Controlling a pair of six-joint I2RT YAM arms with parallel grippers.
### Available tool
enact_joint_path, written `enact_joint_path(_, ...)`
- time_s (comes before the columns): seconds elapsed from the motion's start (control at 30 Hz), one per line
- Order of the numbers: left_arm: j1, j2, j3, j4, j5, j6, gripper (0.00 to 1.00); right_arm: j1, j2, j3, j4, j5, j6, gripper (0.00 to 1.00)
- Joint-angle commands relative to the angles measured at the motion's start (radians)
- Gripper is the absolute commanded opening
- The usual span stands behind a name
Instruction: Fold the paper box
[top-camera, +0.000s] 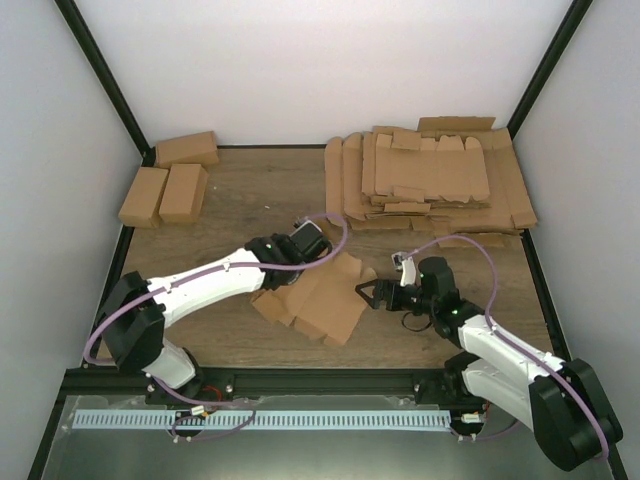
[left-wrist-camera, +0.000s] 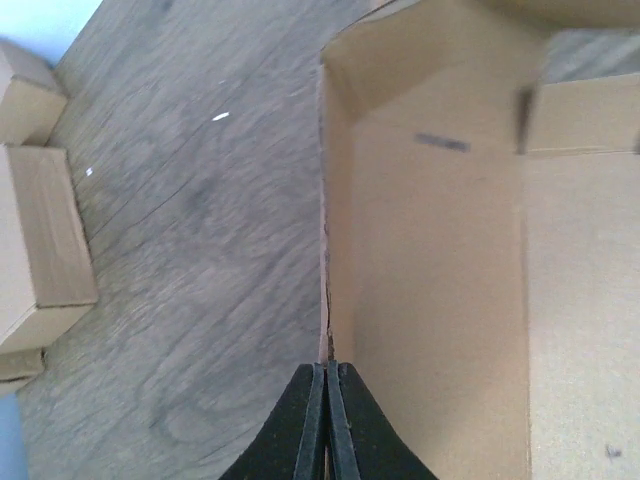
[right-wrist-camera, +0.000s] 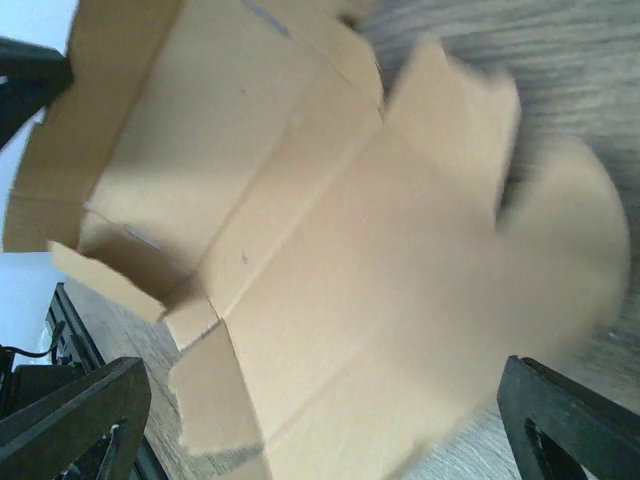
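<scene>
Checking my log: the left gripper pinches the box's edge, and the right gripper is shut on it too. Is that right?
Not quite. The left gripper does pinch the box by its edge, but the right gripper is open. The right wrist view shows its jaws wide apart, with the box between them.

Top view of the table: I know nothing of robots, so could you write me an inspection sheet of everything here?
Surface: brown wood-grain table.
Job's things: flat brown cardboard die-cut sheet at centre, one panel raised.
Clutter: three folded brown cartons far left; stack of flat cardboard blanks far right.
Grippers: left pincer shut on the sheet's raised edge; right pincer open at the sheet's edge nearest the right arm.
Cables: purple cables loop off both arms.
Surroundings: white walls, black frame posts.
</scene>
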Motion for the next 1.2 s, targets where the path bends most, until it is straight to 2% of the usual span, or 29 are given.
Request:
enact_joint_path(0.0, 0.049, -0.03, 0.034, -0.022, -0.01, -0.027, 0.04, 0.011, -0.001, 0.065, -0.078, 0.015, -0.014, 0.99)
enact_joint_path(0.1, 0.05, -0.043, 0.035, -0.029, 0.013, -0.033, 0.04, 0.012, 0.03, 0.082, -0.066, -0.013, -0.014, 0.96)
enact_joint_path(0.23, 0.05, -0.064, 0.022, -0.029, 0.06, -0.04, 0.04, 0.05, 0.098, 0.103, -0.067, 0.015, 0.0, 0.85)
enact_joint_path(0.37, 0.046, -0.058, 0.01, -0.03, 0.079, -0.034, 0.04, 0.101, 0.21, 0.152, -0.111, 0.145, 0.05, 0.85)
enact_joint_path(0.5, 0.037, -0.042, 0.02, -0.041, 0.089, -0.04, 0.04, 0.11, 0.298, 0.143, -0.054, 0.128, 0.105, 0.82)
enact_joint_path(0.73, -0.051, -0.007, 0.024, -0.031, 0.066, -0.03, 0.04, 0.13, 0.394, 0.139, 0.051, 0.086, 0.12, 0.75)
enact_joint_path(0.9, -0.109, 0.037, 0.034, -0.033, 0.035, -0.044, 0.04, 0.135, 0.396, 0.133, 0.073, 0.093, 0.12, 0.7)
enact_joint_path(1.03, -0.112, 0.079, 0.032, -0.054, -0.028, -0.057, 0.04, 0.135, 0.365, 0.152, 0.016, 0.125, 0.081, 0.71)
enact_joint_path(1.17, -0.115, 0.086, 0.035, -0.058, -0.063, -0.048, 0.04, 0.136, 0.284, 0.169, -0.073, 0.185, 0.024, 0.85)
